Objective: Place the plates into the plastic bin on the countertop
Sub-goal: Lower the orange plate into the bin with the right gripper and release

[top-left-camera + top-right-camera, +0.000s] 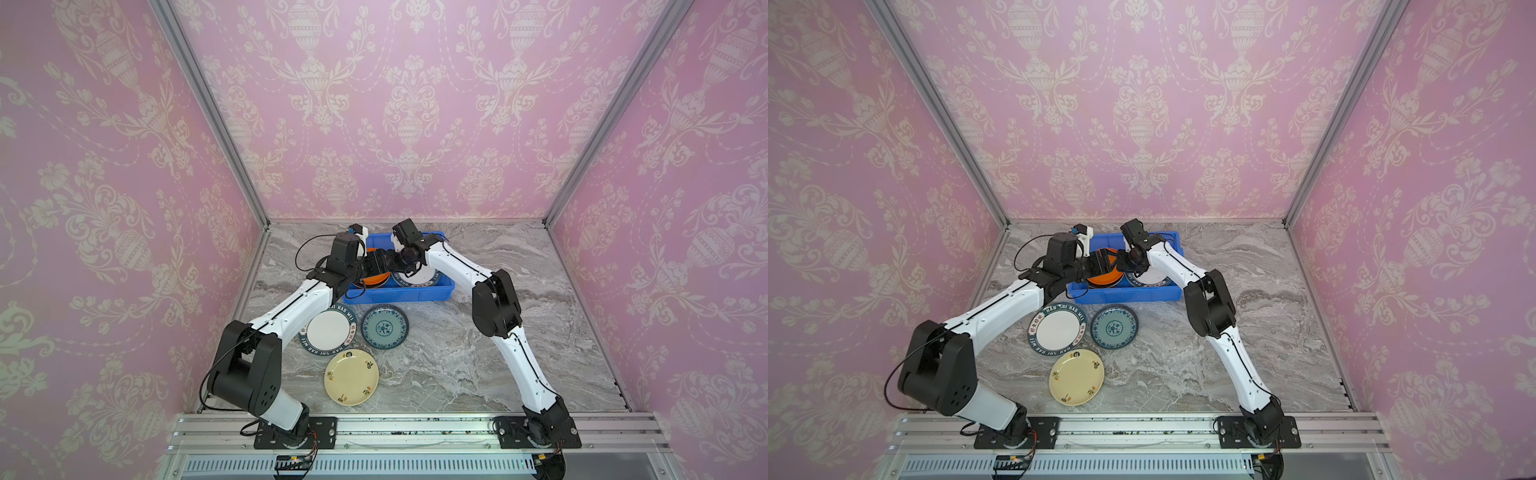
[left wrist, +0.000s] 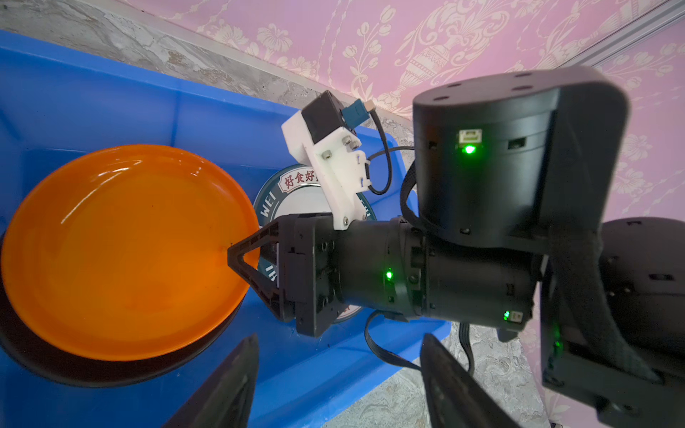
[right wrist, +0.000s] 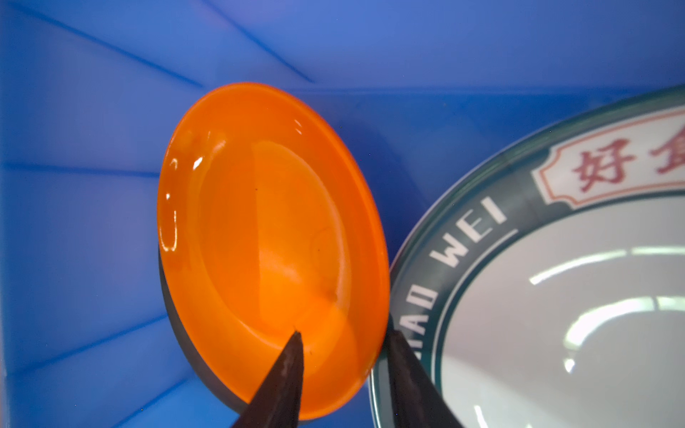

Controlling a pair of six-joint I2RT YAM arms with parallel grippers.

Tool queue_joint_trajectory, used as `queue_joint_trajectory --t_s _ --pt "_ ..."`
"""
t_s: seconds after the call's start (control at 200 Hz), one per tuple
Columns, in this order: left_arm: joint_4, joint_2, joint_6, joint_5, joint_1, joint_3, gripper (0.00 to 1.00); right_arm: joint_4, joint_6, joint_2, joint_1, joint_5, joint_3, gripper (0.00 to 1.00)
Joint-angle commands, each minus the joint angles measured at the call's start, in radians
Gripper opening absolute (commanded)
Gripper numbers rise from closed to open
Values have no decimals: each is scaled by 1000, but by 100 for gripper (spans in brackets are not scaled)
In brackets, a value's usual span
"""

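Both top views: bin [image 1: 399, 296] at far centre of bench [image 1: 478, 365], holding orange plate [image 1: 376, 279] on its left and lettered plate [image 1: 424, 277] on its right. Not yet binned, just near of it: second lettered plate [image 1: 330, 330], teal plate [image 1: 384, 327], cream plate [image 1: 351, 377]. Readable round that rim: "HAO SHI HAO WEI".

Left wrist view: left tool [image 2: 341, 337] spread and empty over the bin. Right tool [image 2: 242, 259] part open around the orange plate's right rim, tilted above black plate [image 2: 111, 370]. Legible: "WEI", red "好食好".

Right wrist view: right tool [image 3: 344, 333] astride the orange rim, lettered plate just beside. Legible: "WEI", red "好".

Judged step: laying orange onto black. Next: lower the rim flat, spread the right tool, back out without nudging the neighbour; then fetch the three bench plates.
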Motion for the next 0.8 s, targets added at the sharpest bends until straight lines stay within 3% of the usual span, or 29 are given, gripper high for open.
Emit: queue_joint_trajectory --t_s 0.0,0.555,0.796 --pt "-17 13 31 -12 -9 21 71 -39 -29 -61 27 -16 -3 39" --pt "-21 9 39 -27 -11 16 71 -71 -54 -105 65 37 -30 39" --pt "-21 -14 62 -34 -21 14 79 -126 -111 -136 43 86 27 41"
